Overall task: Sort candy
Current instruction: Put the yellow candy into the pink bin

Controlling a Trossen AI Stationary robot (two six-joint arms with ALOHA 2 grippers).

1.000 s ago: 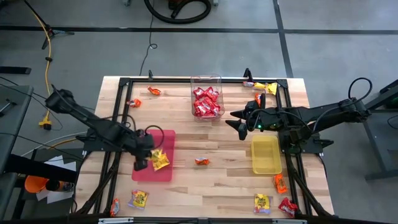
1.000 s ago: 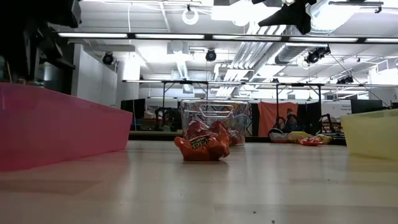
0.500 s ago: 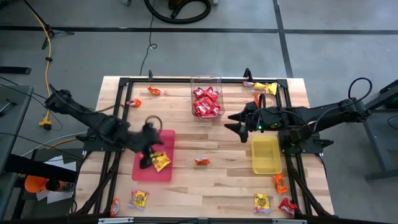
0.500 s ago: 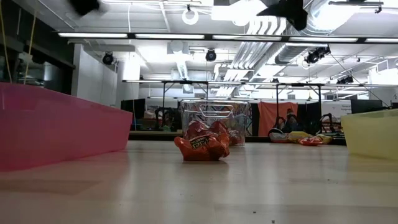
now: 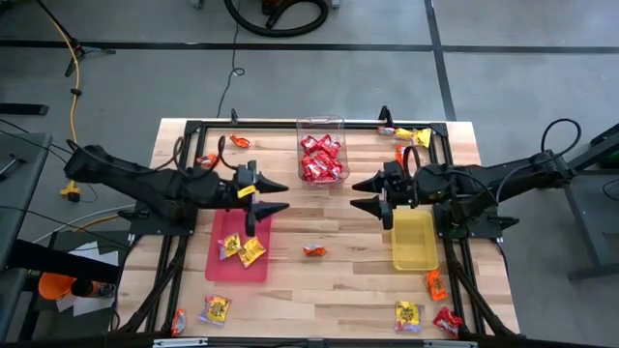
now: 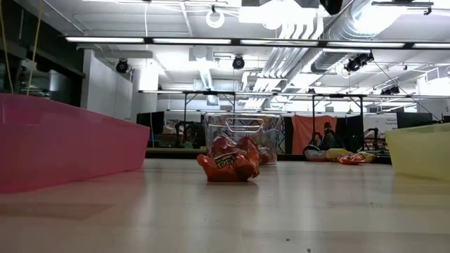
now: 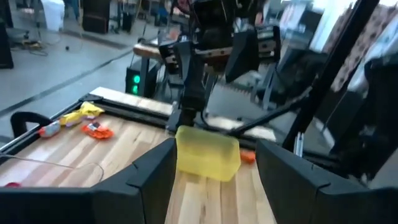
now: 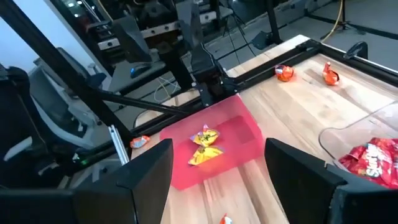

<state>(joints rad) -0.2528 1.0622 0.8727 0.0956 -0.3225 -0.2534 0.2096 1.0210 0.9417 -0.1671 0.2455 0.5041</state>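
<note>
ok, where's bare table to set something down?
Bare wood between the pink tray and yellow tray, apart from one orange candy. Crowded: front edge, back right corner, clear tub.

Many small crinkly candy packets point(image 5: 312, 250) lie scattered across the frame, red, yellow and orange. Two yellow ones rest left of centre, red ones heap at upper centre, and others dot the lower and upper right corners.
</note>
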